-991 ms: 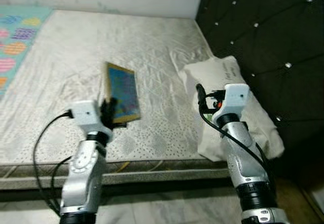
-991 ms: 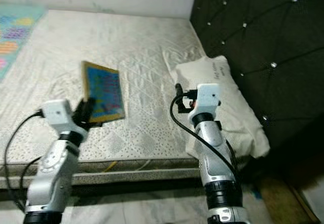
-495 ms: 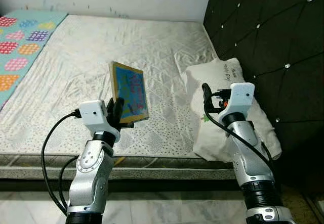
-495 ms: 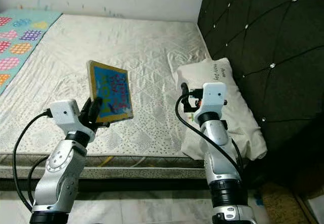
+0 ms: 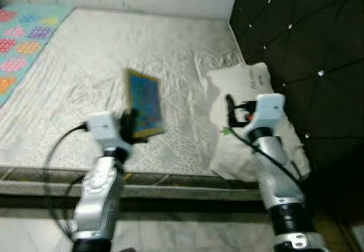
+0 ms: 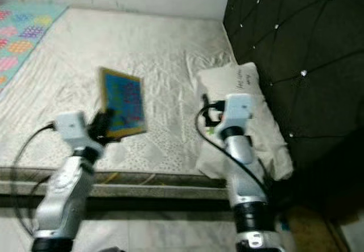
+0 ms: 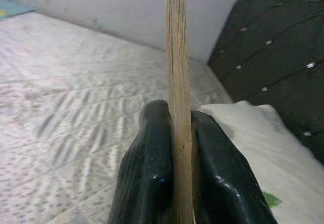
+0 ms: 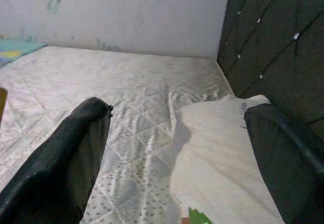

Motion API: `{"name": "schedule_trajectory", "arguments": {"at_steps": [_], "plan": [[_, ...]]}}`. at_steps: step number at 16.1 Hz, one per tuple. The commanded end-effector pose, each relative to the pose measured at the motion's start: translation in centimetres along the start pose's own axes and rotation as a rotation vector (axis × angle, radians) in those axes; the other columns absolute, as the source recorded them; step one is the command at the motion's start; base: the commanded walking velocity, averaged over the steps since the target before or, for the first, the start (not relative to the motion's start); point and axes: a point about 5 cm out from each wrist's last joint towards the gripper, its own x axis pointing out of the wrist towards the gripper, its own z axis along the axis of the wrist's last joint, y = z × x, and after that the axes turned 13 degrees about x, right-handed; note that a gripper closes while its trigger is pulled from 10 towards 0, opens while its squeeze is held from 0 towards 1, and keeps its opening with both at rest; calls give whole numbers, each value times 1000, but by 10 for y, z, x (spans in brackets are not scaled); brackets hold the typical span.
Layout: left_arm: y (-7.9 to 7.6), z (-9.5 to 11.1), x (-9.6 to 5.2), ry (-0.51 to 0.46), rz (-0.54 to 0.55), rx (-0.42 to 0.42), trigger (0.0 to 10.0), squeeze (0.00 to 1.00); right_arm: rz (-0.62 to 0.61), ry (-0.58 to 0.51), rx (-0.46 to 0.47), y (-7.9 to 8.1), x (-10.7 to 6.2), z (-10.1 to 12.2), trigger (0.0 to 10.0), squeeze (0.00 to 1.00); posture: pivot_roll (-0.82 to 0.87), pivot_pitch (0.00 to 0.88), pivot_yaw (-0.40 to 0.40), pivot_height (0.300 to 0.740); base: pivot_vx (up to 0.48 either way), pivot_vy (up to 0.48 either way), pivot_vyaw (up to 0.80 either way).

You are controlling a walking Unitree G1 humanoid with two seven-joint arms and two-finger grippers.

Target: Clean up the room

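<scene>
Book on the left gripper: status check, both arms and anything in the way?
Left gripper shut on book, held upright above mattress. Right gripper open, hovering over pillow. Nothing blocking.

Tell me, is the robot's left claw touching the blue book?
Touching. In the left wrist view both black fingers press flat against the book, no gap on either side.

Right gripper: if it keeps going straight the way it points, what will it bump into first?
Probably the pillow. The open right gripper points along the bed toward the wall, and the pillow's near edge lies low between its fingers, the mattress beside it. Depth is hard to judge.
</scene>
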Motion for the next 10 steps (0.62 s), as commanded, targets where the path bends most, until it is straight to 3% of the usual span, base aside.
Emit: {"name": "schedule_trajectory", "arguments": {"at_steps": [1, 4, 6, 10], "plan": [[-7, 8, 2, -50, -20, -10, 10000, 0, -21, -5, -12, -8, -1, 2, 10000, 0, 19, 102, -61, 740, 0, 0, 0], [-5, 8, 2, -53, 8, 53, 10000, 0, -24, -6, -12, -9, -1, 2, 10000, 0, 18, 103, -61, 740, 0, 0, 0], [-4, 9, 2, -56, -15, 17, 10000, 0, -25, -4, -11, -9, -1, 2, 10000, 0, 17, 103, -60, 740, 0, 0, -294], [-6, 11, 1, -72, -37, 14, 10000, 0, -23, -3, -12, -9, -1, 1, 10000, 0, 17, 107, -60, 740, 295, 0, -389]]}}
